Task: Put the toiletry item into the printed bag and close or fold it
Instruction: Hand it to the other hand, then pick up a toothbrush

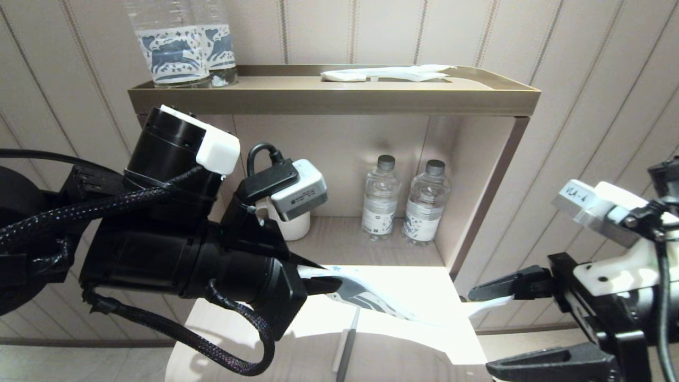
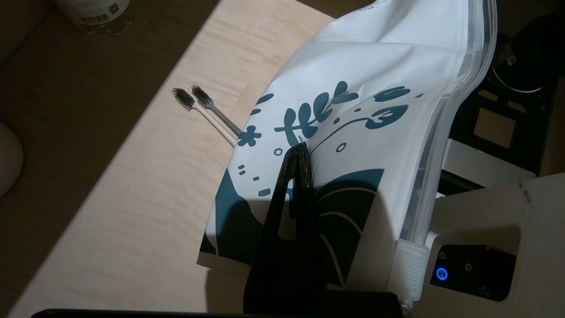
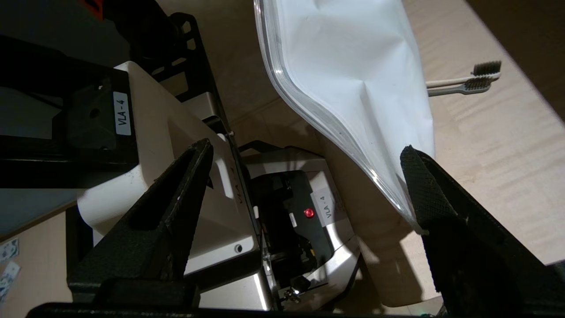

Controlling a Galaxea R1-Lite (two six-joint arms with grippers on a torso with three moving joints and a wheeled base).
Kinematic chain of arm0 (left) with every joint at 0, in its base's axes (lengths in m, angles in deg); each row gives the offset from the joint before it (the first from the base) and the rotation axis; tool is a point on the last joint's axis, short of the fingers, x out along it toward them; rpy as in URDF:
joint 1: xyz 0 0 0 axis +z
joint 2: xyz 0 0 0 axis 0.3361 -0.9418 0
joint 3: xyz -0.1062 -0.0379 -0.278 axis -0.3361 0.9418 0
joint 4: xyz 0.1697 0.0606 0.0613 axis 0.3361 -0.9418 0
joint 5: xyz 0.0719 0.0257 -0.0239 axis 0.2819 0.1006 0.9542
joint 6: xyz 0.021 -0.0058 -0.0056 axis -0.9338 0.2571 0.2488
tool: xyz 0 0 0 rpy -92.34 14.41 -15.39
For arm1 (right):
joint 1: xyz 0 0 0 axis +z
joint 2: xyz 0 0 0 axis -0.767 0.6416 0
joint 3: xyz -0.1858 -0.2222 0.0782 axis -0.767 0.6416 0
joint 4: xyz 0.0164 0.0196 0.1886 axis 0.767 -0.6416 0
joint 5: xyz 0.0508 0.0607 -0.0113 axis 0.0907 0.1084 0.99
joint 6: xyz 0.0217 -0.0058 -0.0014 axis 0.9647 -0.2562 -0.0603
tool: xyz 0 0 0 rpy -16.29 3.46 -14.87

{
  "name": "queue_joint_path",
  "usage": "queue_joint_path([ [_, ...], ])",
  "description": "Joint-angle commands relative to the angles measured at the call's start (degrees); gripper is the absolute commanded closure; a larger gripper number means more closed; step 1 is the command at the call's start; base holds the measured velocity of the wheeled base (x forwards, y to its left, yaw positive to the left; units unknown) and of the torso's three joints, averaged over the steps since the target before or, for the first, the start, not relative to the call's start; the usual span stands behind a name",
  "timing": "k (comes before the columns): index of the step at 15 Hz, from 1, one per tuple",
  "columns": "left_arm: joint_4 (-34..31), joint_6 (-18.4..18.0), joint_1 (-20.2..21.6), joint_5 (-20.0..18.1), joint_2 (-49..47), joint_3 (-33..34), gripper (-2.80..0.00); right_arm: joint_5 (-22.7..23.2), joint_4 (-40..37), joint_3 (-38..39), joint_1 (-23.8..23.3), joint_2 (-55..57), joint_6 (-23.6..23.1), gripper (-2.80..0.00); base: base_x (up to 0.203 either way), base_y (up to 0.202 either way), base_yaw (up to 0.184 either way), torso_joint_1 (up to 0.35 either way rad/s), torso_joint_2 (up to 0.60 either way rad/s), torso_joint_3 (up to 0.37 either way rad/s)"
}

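Note:
My left gripper [image 1: 318, 282] [image 2: 298, 152] is shut on one end of the printed bag [image 1: 371, 298] [image 2: 375, 132], a white pouch with dark blue print, and holds it above the pale table. The bag's other end sags towards my right gripper [image 1: 496, 329] [image 3: 304, 172]. That gripper is open, and the bag's clear edge [image 3: 353, 88] rests against one of its fingertips [image 3: 417, 176]. The toothbrush [image 1: 340, 347] [image 2: 207, 115] [image 3: 459, 81] lies on the table under the bag, its grey head showing, with a second, white toothbrush alongside. Part of its handle is hidden by the bag.
Behind the table [image 1: 424, 339] a shelf niche holds two small water bottles [image 1: 380, 199] [image 1: 427, 202] and a white cup [image 1: 290, 227]. The tray on top [image 1: 329, 98] carries clear bottles with blue horse labels [image 1: 180, 50] and a white wrapped packet [image 1: 387, 73].

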Motion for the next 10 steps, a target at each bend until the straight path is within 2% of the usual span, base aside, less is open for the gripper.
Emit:
queue_joint_path([
  [1, 0.04, -0.35, 0.6, -0.1, 0.24, 1.26, 0.0, 0.26, -0.07, -0.08, -0.59, -2.88, -0.11, -2.8, 0.0, 0.0, 0.0, 0.0, 0.0, 0.0],
  [4, 0.54, -3.89, 0.6, -0.03, 0.84, 3.02, 0.0, -0.6, 0.26, -2.19, -0.13, -1.18, 0.06, -2.8, 0.0, 0.0, 0.0, 0.0, 0.0, 0.0],
  [5, 1.6, -5.78, 0.53, -0.01, 0.85, 3.65, 0.0, -2.96, 0.31, -3.76, 1.41, -0.09, 0.07, -2.8, 0.0, 0.0, 0.0, 0.0, 0.0, 0.0],
  [7, 4.12, -6.71, -0.72, 0.06, 0.39, 3.23, 0.0, -9.89, 0.43, -5.34, 5.86, 2.04, 0.12, -2.8, 0.0, 0.0, 0.0, 0.0, 0.0, 0.0],
  [8, 5.53, -6.74, -1.48, 0.55, 0.11, 2.66, 0.0, -11.81, 0.46, -5.75, 7.52, 2.74, 0.11, -2.8, 0.0, 0.0, 0.0, 0.0, 0.0, 0.0],
  [10, 7.28, -6.74, -3.71, 3.16, -0.59, 2.03, 0.0, -12.57, 0.54, -6.27, 8.63, 4.39, 0.15, -2.8, 0.0, 0.0, 0.0, 0.0, 0.0, 0.0],
])
